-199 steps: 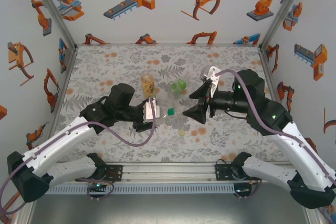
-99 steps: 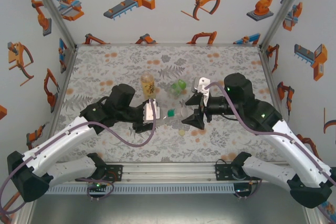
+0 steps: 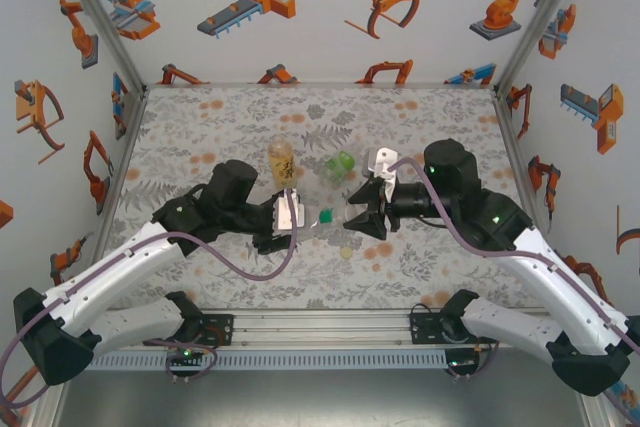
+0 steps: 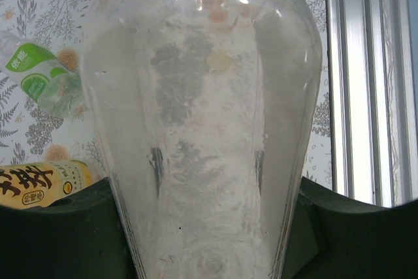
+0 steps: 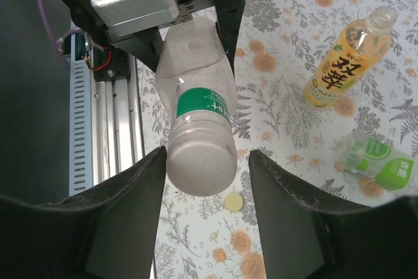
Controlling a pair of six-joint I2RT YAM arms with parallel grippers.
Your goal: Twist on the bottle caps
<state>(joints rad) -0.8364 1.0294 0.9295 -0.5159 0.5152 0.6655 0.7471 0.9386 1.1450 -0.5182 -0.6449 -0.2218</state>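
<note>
- The left pincer [image 3: 288,215] is clamped on the body of the clear bottle [image 5: 196,76], behind its green label band. It holds the bottle out with the neck end toward the right pincer [image 5: 206,161].
- The right pincer's jaws stand apart, one on each side of the whitish cap [image 5: 201,164] that sits on that bottle's neck. One finger looks to be touching the cap's rim and the other shows a narrow gap, so nothing is gripped yet.
- The yellowish cap [image 5: 232,200] lies on the floral mat [image 5: 274,115] just beyond the right pincer's fingertips, under the held bottle.
- The amber bottle [image 5: 346,57] stands upright with its neck open, well out to one side of the right pincer. The green bottle [image 5: 375,161] lies on its side nearer that same finger.
- The clear bottle looks empty and thin-walled, so probably light and easy to dent. A hold on the stiffer shoulder would likely suit it better than one on the belly.
- The cap is small, rigid and likely smooth. Take it square across the rim and firmly enough that it does not slip as it turns.
</note>
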